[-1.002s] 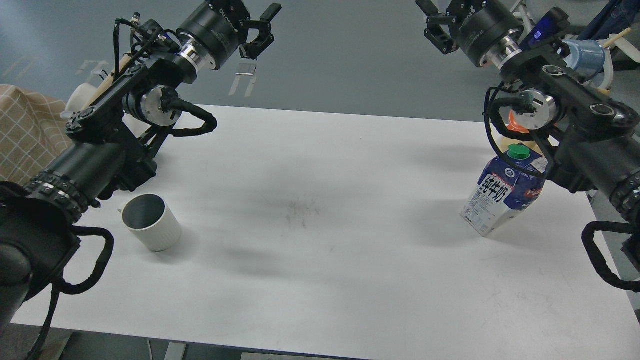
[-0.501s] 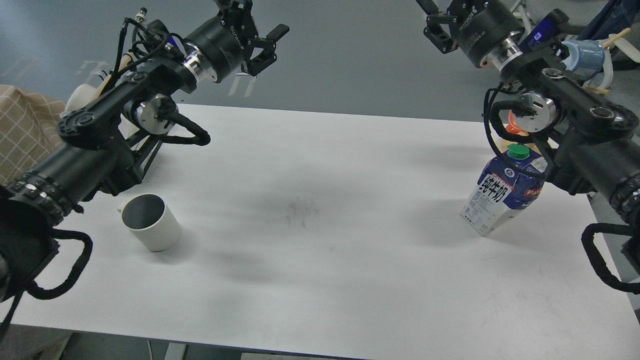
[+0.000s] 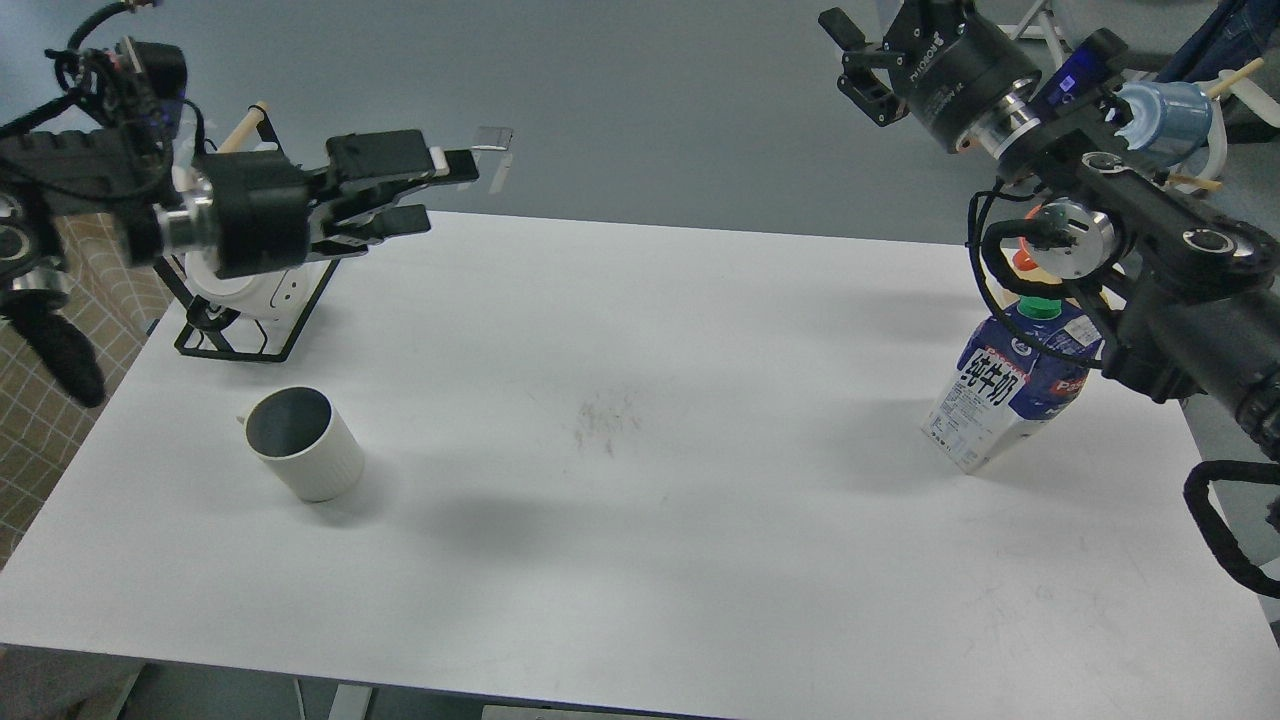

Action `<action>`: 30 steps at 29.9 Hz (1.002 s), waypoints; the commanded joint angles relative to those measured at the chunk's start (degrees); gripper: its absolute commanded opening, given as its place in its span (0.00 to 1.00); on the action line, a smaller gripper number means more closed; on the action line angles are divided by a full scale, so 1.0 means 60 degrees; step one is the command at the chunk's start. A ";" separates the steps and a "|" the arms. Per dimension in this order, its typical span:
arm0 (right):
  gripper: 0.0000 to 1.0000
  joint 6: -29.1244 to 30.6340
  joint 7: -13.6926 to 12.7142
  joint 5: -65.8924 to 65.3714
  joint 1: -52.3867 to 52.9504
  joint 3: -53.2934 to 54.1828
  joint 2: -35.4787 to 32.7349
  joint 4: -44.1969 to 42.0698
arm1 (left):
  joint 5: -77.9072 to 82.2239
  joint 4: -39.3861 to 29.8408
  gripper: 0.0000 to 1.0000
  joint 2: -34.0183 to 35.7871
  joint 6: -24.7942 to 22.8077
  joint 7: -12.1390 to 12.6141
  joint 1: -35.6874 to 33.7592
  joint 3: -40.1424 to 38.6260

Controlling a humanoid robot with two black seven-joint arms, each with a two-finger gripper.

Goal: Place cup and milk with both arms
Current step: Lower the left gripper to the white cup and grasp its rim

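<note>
A white ribbed cup with a grey inside stands upright at the table's left. A blue and white milk carton with a green cap stands at the right, its top partly behind my right arm's cable. My left gripper points right, level, above the table's far left edge, well behind and above the cup. It is open and empty. My right gripper is high at the top right, over the floor beyond the table and far above the carton. It looks open and empty.
A black wire rack holding a white object sits at the table's far left, behind the cup. A checked cloth lies off the left edge. An orange-topped item stands behind the carton. The white table spans the view.
My left arm has swung back to the left, and its gripper has turned to point right and dropped lower. This uncovers the rack. My right arm has shifted slightly. Cup and carton have not moved.
</note>
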 commanded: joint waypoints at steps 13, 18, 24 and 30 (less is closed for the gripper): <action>1.00 0.0002 0.0051 -0.0134 -0.0582 -0.0151 -0.0576 0.1088 | 0.3039 -0.0510 0.98 0.2889 -0.0025 -0.0072 0.0469 0.1062; 1.00 0.0002 0.0051 -0.0237 -0.0567 -0.0136 -0.0561 0.1088 | 0.4186 -0.0379 0.98 0.2525 -0.0025 -0.0556 0.0499 0.1461; 1.00 -0.0027 0.0066 -0.0237 -0.0567 -0.0151 -0.0502 0.1103 | 0.4727 0.0454 0.98 0.1559 -0.0025 -0.0556 0.0572 0.1915; 1.00 -0.0028 0.0066 -0.0237 -0.0567 -0.0151 -0.0561 0.1161 | 0.5373 0.1891 0.98 0.0606 -0.0025 -0.0687 0.0572 0.2427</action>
